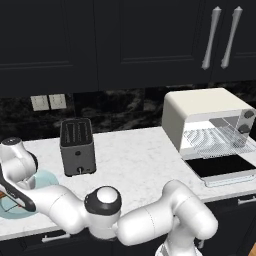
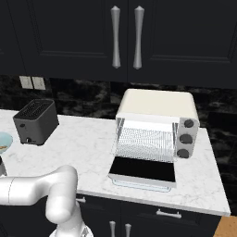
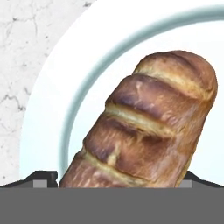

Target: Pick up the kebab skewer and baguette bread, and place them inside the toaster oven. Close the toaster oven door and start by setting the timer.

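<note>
Golden-brown baguette bread lies on a pale blue-rimmed plate left of the dark slot toaster, between the spread fingers. Right of that toaster, on the marble table, the toaster oven stands with its door folded down.

Dark upper cabinets, black marbled backsplash, white marble counter, wall outlets

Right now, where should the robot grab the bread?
Probably across the middle of the bread, coming straight down from above. It lies flat on the plate, long and rounded, so the open fingers can close on its two long sides.
</note>
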Controlling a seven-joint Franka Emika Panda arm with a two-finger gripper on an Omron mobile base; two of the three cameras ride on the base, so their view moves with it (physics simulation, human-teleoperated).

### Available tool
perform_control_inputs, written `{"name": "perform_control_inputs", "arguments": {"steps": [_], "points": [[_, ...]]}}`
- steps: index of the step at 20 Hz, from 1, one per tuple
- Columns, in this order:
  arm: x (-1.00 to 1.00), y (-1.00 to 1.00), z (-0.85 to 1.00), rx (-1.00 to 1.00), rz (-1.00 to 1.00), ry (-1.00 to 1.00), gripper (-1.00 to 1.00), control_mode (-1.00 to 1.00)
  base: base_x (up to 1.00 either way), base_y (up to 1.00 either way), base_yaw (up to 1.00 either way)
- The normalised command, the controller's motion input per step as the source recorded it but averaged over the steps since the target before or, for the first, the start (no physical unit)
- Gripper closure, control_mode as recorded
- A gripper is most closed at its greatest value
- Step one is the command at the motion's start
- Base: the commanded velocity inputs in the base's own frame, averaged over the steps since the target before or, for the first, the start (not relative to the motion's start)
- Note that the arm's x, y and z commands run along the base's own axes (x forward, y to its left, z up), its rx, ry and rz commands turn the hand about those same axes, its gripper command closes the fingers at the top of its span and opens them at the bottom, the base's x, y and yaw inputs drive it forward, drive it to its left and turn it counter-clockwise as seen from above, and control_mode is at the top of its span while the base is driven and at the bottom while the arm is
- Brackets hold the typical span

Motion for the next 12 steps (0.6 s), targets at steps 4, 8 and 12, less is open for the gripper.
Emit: {"name": "perform_control_inputs", "arguments": {"steps": [4,8,12], "points": [[-0.09,-0.23,-0.08,0.01,0.00,-0.06,1.00,-1.00,0.00,0.00,0.00],[-0.45,-0.72,0.14,0.06,0.00,-0.10,1.00,-1.00,0.00,0.00,0.00],[-0.53,-1.00,0.32,0.11,-0.06,-0.11,1.00,-1.00,0.00,0.00,0.00]]}}
